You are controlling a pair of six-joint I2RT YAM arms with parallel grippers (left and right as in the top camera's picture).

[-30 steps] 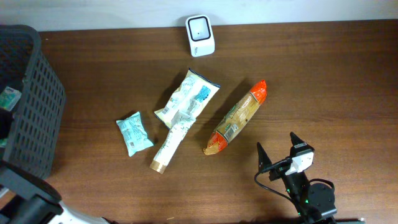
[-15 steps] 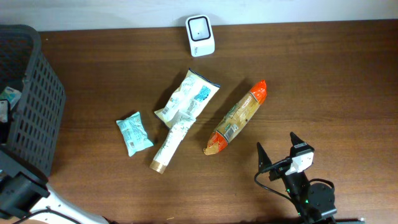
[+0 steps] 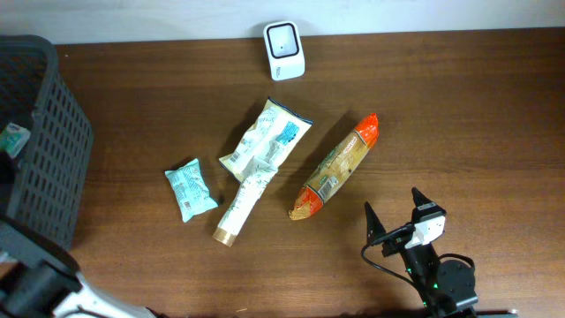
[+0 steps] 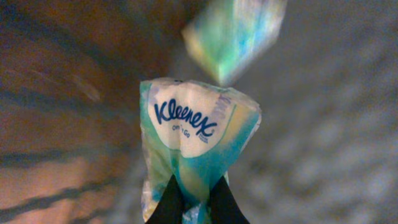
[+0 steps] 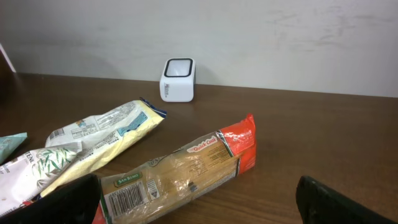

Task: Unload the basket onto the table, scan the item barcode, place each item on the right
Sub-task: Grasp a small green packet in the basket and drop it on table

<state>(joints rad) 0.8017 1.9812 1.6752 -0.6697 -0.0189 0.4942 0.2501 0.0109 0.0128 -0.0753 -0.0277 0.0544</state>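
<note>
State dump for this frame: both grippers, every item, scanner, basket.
left gripper: shut on Kleenex pack
Kleenex pack: pinched at one end, held
right gripper: open, empty
scanner: standing, nothing over it
pasta packet: lying flat, barcode up
white-yellow packet: lying flat, touching long pouch
long pouch: lying flat
small teal pack: lying flat, apart
basket: upright

Overhead looks straight down on your table [image 3: 477,106]. Right wrist faces the scanner [image 5: 178,80] from low, shared with overhead; left wrist crowds a tissue pack [image 4: 193,130].
</note>
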